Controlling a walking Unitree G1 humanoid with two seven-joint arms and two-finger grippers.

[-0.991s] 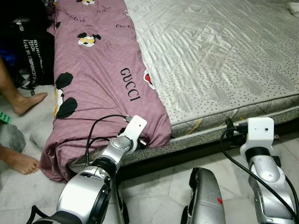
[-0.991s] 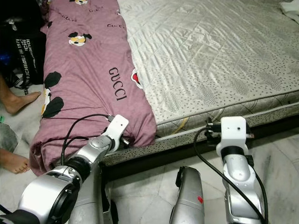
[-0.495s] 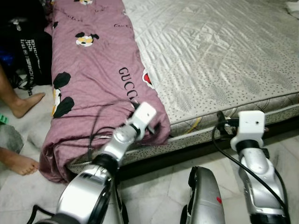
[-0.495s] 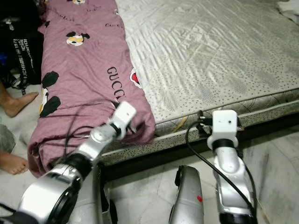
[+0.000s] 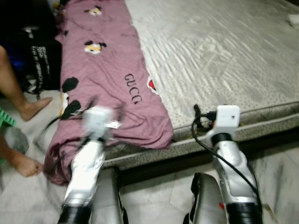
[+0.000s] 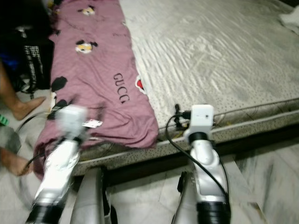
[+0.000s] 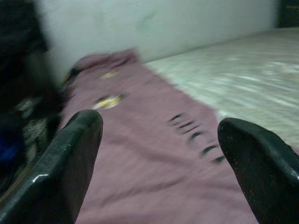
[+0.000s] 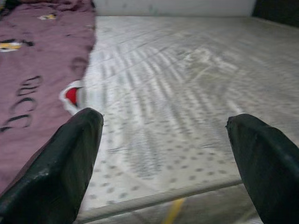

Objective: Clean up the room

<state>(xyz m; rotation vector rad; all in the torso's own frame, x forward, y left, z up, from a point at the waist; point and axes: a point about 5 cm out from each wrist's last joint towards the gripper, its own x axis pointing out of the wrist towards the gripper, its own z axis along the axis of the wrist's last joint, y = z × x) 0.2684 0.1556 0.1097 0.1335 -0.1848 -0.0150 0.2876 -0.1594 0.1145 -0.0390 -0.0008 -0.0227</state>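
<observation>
Marble floor (image 5: 154, 196) sits nearest the camera, pale and veined, running under the bed's dark base.

Both arms reach out from the 6 o'clock edge of the head views. The left gripper (image 7: 159, 154) hangs right over the near end of the mauve blanket (image 5: 112, 88), fingers spread wide with nothing between them. That arm is pretty blurry in the head views, so I can't say if it touches the cloth. The right gripper (image 8: 163, 163) is up at the mattress edge, around 4 o'clock from the blanket's printed lettering, also spread wide and empty, pointing across the mattress (image 5: 224, 56).

The blanket lies in a long strip down the bed's left side, from about 7 o'clock up to 11 o'clock. It has black lettering, black blotches and small cartoon prints, and its near end droops over the bed edge toward the floor. The quilted, dotted mattress beside it is bare and grey-white.

At 9 o'clock a person's bare legs and feet (image 5: 30, 109) rest on the floor beside the bed. Behind them, around 10 o'clock, a black bag with white lettering (image 5: 42, 65) stands against the bed. Way off at 1 o'clock, something white (image 6: 290, 18) sits on the far mattress; too small to tell what.
</observation>
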